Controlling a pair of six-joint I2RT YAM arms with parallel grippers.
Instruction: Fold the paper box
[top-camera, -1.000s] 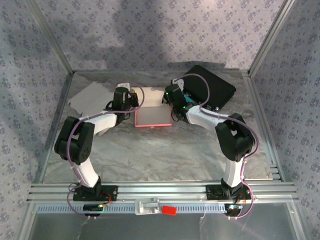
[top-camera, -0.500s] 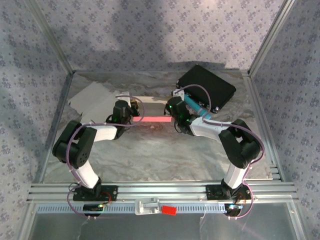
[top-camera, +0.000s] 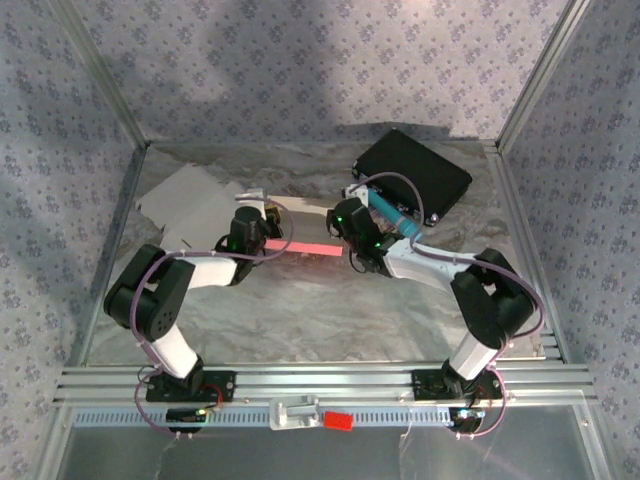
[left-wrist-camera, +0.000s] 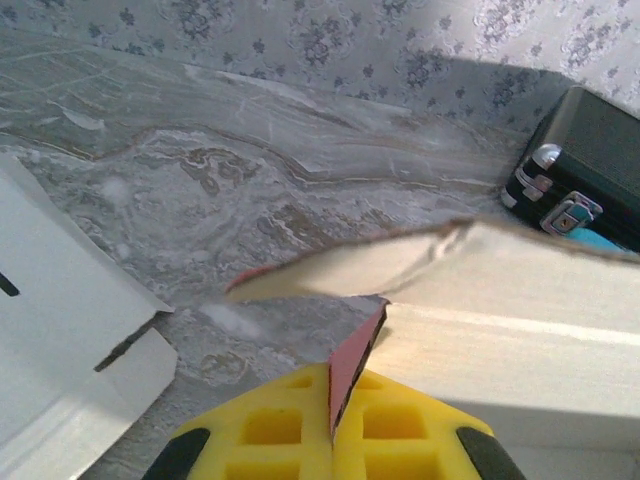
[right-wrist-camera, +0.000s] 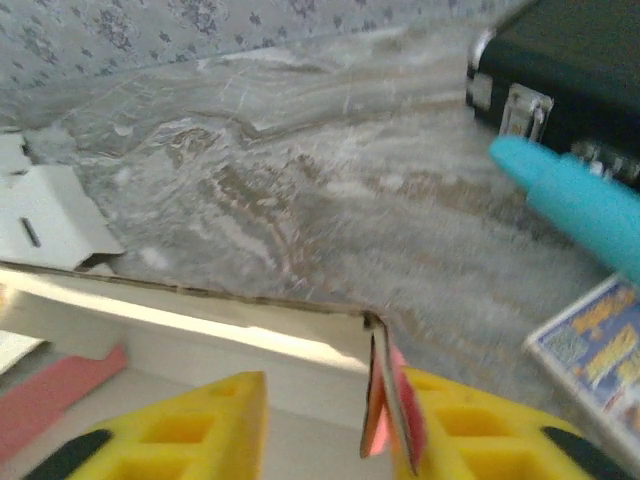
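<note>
**Paper box held between two grippers, part-way through forming its walls**

The paper box, pink outside and pale inside, spans the gap between the two grippers. From above it reads as a thin pink strip over the surface; whether its underside rests there cannot be told. The left gripper has its yellow pads pressed together on a pink side wall, and the pale panel runs off to that gripper's right. The right gripper stands spread. A pink end flap stands upright against its right-hand pad, with free space to the other pad, so nothing is clamped there. Beyond the right gripper lie a black case and a blue pen-like object. Left of the left gripper lies a flat white cardboard blank.

Step in hand, as judged: setting up the box walls, one side anchored and the other free. The next move calls for the right gripper to finish opening and come clear of the end flap. It would then move off toward the blue pen-like object, leaving the flap.
</note>
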